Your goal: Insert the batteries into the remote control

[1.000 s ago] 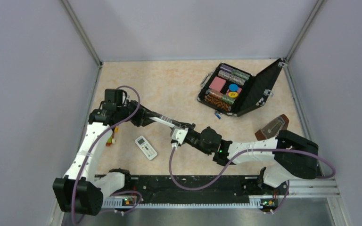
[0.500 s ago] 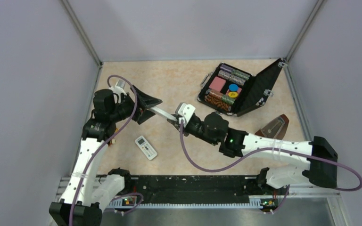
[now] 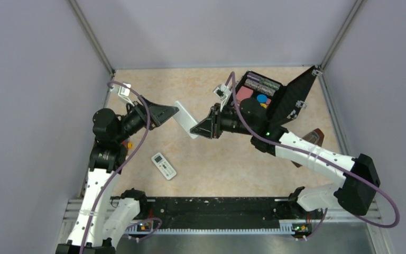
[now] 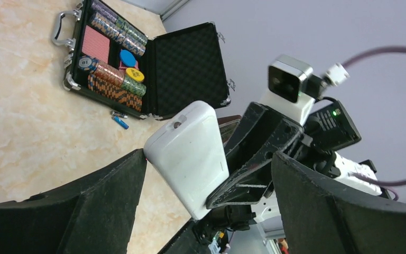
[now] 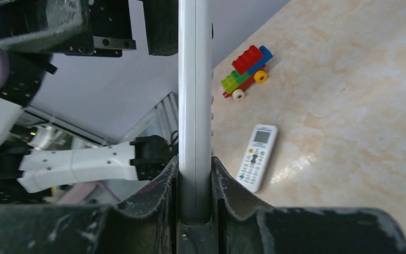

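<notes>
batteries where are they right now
The batteries lie on the table in the upper left of the left wrist view, right beside the open black case, by the corner where its tray meets its lid.

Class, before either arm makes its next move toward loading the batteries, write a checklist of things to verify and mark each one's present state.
1. Right gripper shut on the remote control: ok.
2. Left gripper open: ok.
3. Its fingers clear of the remote control: cannot tell; one tip sits very near its edge.
4. Batteries lying in the open on the table beside the open case: ok.
5. Battery compartment uncovered: cannot tell; only a plain white back shows.
</notes>
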Controlling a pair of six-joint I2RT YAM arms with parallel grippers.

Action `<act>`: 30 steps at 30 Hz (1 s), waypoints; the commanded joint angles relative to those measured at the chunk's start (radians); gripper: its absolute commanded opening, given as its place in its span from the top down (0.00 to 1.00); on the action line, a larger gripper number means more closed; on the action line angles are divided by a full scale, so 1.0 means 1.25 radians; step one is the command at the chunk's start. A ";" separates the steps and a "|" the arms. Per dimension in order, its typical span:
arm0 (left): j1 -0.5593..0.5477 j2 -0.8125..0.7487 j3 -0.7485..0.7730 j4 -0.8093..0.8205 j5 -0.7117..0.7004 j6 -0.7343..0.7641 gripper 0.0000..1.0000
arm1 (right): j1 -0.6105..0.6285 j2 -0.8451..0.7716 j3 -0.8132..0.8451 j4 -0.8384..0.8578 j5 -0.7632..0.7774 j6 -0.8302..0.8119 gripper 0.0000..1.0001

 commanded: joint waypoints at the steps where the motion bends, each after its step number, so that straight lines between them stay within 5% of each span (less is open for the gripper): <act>1: -0.003 0.007 0.002 0.101 0.062 0.010 0.10 | -0.045 0.037 0.042 0.110 -0.181 0.269 1.00; 12: -0.003 0.035 -0.024 0.161 0.081 -0.067 0.29 | -0.065 0.110 0.031 0.359 -0.327 0.489 1.00; 19: -0.002 0.024 -0.045 0.163 0.104 -0.086 0.69 | -0.068 0.117 0.044 0.313 -0.327 0.506 1.00; 23: -0.003 0.025 -0.055 0.167 0.116 -0.116 1.00 | -0.072 0.122 0.039 0.295 -0.306 0.519 1.00; 30: -0.002 0.018 -0.056 0.176 0.062 -0.162 1.00 | -0.073 0.057 0.033 0.174 -0.131 0.456 0.97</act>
